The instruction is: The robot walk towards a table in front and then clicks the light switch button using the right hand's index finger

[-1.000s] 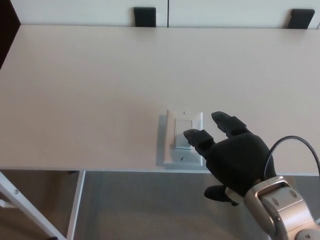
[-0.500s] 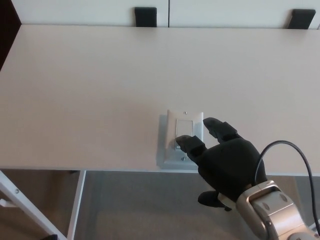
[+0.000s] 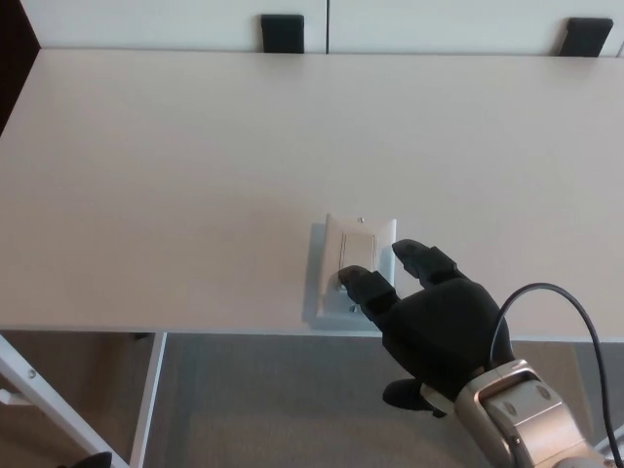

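Light switch (image 3: 359, 255), a white plate with a rocker in the middle, is seen lying flat near the front edge of the pale desk (image 3: 195, 175), with wide bare surface left behind it and to both sides and grey floor (image 3: 273, 400) beyond the edge. Its long axis is laid front to back, the top end directed toward the far edge where two black brackets (image 3: 283, 32) are fixed. The right hand (image 3: 429, 317) is reached in from the front right with fingers spread, one fingertip (image 3: 353, 278) laid on the lower part of the plate and the other finger held just to its right.
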Available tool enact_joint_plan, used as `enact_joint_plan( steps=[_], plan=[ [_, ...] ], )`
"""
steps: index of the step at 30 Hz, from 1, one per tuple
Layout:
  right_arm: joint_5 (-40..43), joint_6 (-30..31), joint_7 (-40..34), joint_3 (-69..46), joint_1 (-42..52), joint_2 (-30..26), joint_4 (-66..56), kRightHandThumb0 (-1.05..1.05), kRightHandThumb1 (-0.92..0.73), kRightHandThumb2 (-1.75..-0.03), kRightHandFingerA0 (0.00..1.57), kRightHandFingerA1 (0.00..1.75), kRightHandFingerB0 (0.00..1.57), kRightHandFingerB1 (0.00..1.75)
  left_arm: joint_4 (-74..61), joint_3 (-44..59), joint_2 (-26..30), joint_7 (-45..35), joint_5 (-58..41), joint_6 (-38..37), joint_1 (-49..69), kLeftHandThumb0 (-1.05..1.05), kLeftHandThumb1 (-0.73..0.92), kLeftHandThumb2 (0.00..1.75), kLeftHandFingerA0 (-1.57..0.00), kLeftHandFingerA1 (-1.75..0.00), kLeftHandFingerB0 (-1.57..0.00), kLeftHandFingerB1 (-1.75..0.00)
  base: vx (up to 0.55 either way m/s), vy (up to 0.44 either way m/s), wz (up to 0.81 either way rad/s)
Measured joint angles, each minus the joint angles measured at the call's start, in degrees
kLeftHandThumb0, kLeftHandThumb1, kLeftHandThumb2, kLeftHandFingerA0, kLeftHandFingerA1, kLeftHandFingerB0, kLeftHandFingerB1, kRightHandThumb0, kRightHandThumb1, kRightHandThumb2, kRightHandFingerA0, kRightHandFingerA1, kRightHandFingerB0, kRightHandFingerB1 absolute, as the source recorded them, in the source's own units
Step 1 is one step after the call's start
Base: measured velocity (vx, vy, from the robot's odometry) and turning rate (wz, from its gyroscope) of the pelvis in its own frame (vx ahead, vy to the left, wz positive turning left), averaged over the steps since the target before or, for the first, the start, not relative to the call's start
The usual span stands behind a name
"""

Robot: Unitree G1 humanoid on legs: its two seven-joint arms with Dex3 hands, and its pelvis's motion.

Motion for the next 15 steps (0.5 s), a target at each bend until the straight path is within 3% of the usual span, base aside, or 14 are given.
enact_joint_plan(
  steps=[1,2,6,8,15],
  plan=[
    [0.01,0.00,-0.05,0.00,0.00,-0.02,0.00,-0.69,-0.48,-0.83,0.00,0.12,0.09,0.32,-0.01,0.00,0.00,0.00,0.00,0.00,0.00,-0.15,0.68,0.60,-0.21,-0.37,-0.23,-0.33,0.00,0.000,0.00],
    [0.01,0.00,-0.08,0.01,0.00,-0.03,0.01,-0.73,-0.50,-0.83,0.00,0.06,0.13,0.31,-0.05,0.01,0.00,0.00,-0.01,0.00,-0.01,-0.16,0.68,0.61,-0.22,-0.38,-0.23,-0.33,0.00,0.000,0.00],
    [-0.03,0.19,-0.56,0.55,0.52,0.07,0.37,-0.72,-0.49,-0.82,0.00,0.09,0.14,0.35,-0.19,0.10,0.06,-0.02,-0.03,-0.01,0.29,-0.18,0.67,0.61,-0.21,-0.38,-0.23,-0.33,0.00,0.000,0.00],
    [-0.05,0.28,-0.95,0.81,0.59,0.08,0.85,-0.78,-0.52,-0.82,0.00,0.00,0.15,0.32,-0.22,0.12,0.09,-0.04,-0.03,-0.01,0.36,-0.18,0.67,0.61,-0.21,-0.38,-0.23,-0.33,0.00,0.000,0.00],
    [-0.27,0.75,-1.56,1.50,0.40,0.21,1.58,-0.75,-0.52,-0.84,0.00,0.08,0.15,0.36,-0.40,0.11,0.57,-0.02,0.00,0.00,-0.04,-0.20,0.67,0.61,-0.21,-0.38,-0.23,-0.34,0.00,0.000,0.00]
  ],
)
